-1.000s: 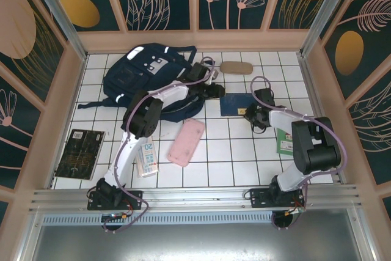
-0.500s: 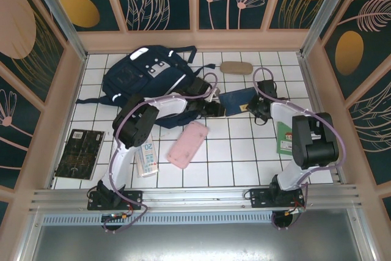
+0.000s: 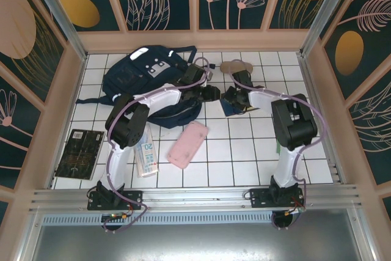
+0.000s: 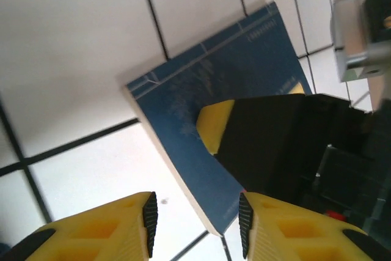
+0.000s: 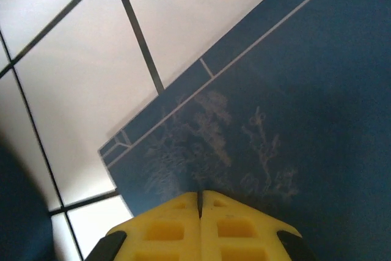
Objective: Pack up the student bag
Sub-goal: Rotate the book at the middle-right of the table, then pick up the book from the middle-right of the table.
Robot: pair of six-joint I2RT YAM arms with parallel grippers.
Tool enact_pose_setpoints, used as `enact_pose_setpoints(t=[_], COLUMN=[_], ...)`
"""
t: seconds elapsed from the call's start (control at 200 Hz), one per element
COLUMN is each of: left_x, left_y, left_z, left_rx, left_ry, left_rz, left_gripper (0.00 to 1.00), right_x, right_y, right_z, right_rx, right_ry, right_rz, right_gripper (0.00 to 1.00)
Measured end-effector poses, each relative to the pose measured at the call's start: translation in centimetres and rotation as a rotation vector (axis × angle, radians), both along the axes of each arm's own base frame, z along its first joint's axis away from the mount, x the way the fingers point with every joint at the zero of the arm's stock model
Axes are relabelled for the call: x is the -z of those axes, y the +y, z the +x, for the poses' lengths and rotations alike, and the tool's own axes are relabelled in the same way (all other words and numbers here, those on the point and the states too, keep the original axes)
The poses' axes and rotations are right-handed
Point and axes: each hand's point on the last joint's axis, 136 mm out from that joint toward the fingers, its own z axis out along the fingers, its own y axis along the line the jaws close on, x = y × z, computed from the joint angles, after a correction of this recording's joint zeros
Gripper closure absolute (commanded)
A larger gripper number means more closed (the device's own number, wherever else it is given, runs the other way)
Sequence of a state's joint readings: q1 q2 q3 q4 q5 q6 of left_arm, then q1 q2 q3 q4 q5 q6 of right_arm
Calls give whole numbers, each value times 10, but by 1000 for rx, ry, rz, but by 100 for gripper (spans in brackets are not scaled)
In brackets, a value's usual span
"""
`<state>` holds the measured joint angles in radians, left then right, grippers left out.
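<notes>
Lighting's bright and even from overhead, with just soft shadows under the arms on the white tiled table [image 3: 244, 157] and no real glare. The student bag [image 3: 143, 74] goes pretty dark. Up close, the left gripper [image 4: 195, 215] has blurry yellow fingertips, and the blue booklet [image 5: 293, 102] looks hazy.

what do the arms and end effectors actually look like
The left arm and right arm have white links between bulky black joints, each trailing a lilac cable. The left end effector and right end effector carry blocky yellow fingers with moulded recesses; the left's inner pads are black.
</notes>
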<state>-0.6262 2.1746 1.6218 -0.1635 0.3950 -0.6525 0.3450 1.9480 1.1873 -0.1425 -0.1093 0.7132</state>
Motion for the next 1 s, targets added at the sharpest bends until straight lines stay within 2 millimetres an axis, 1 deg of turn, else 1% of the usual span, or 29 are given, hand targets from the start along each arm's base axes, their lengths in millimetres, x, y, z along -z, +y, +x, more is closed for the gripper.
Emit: enact_pose_setpoints(t=[0.045,0.08,0.155,0.245,0.32,0.425,0.495,0.575,0.66,0.715,0.796,0.866,0.931,1.001], left_x=[1,1,1,0,-5,-19,-24,-21,-7,4,18,26,32,37], left_y=[5,8,13,15,13,6,2,-4,-9,-12,-18,-22,-24,-25], left_z=[4,7,11,14,15,19,22,22,20,15,7,-2,-9,-16], left_rx=[-20,-33,-54,-64,-60,-48,-38,-21,-6,4,23,40,53,67], left_ry=[4,9,16,19,14,-2,-7,1,25,46,73,86,94,99], left_rz=[3,5,3,-1,-8,-37,-56,-66,-61,-50,-32,-18,-6,6], left_gripper=[58,58,58,57,57,57,57,56,56,56,56,56,55,55], right_x=[-3,-3,-1,0,1,2,1,0,-6,-16,-36,-49,-49,-36], right_y=[4,7,13,22,27,32,30,22,11,6,0,-11,-26,-44], right_z=[6,6,2,-9,-26,-59,-81,-105,-122,-124,-122,-118,-116,-118], right_rx=[-5,-11,-26,-51,-76,-120,-143,-152,-147,-135,-115,-80,-38,11], right_ry=[-12,-12,-8,-14,-10,9,23,47,67,49,-3,-41,-46,-20], right_rz=[4,5,3,6,9,9,5,-4,-18,-18,-4,8,11,6], right_gripper=[100,100,100,100,100,99,96,89,78,72,67,65,64,62])
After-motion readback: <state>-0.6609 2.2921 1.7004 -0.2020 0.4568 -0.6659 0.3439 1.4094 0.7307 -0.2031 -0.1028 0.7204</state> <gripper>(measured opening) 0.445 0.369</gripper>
